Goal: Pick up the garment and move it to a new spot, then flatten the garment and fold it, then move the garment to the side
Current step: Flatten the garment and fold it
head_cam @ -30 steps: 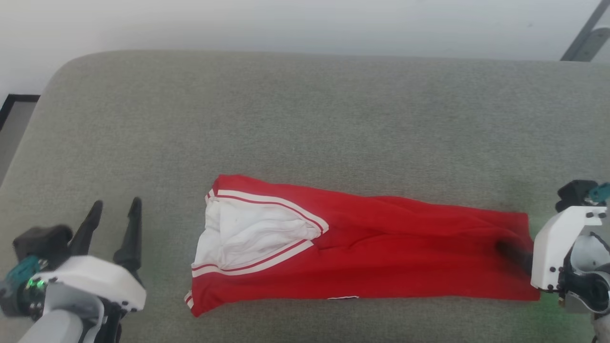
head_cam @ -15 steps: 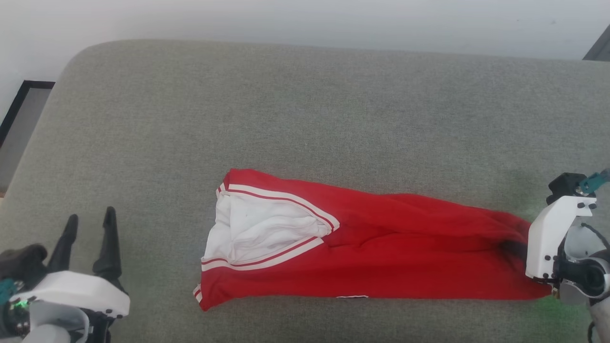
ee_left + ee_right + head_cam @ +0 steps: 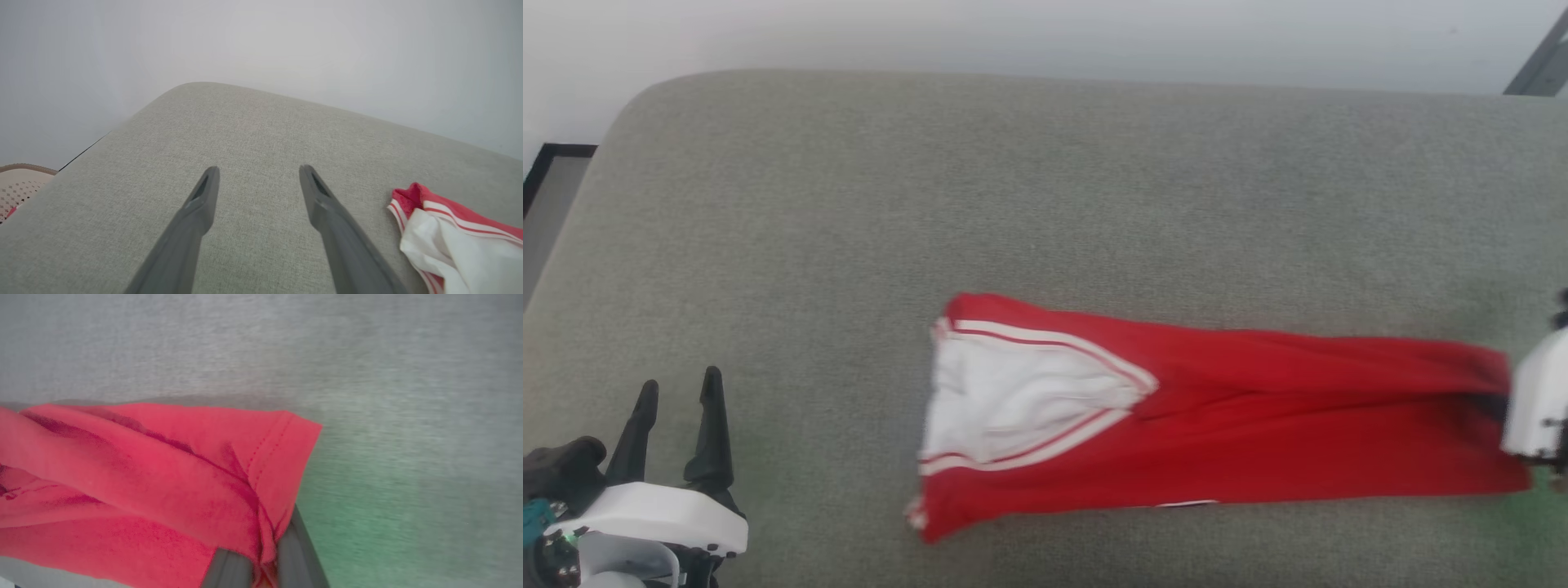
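Note:
The garment, red with a white lining and white-striped trim at its left end, lies folded into a long band on the grey padded surface. My right gripper is at the band's right end, shut on the red hem. In the right wrist view the red garment bunches between the closed fingers of that gripper. My left gripper stands open at the lower left, well clear of the cloth. In the left wrist view, the left gripper has bare fabric between its fingers and the garment lies to its right.
The padded surface's rounded left corner drops to a dark-edged floor strip. A pale perforated basket sits beyond that edge. A grey metal strut crosses the top right. A white wall runs behind.
My right gripper has shut on the hem and moved right, dragging the garment right across the surface. The head camera shifted a little. The left gripper stays open in place.

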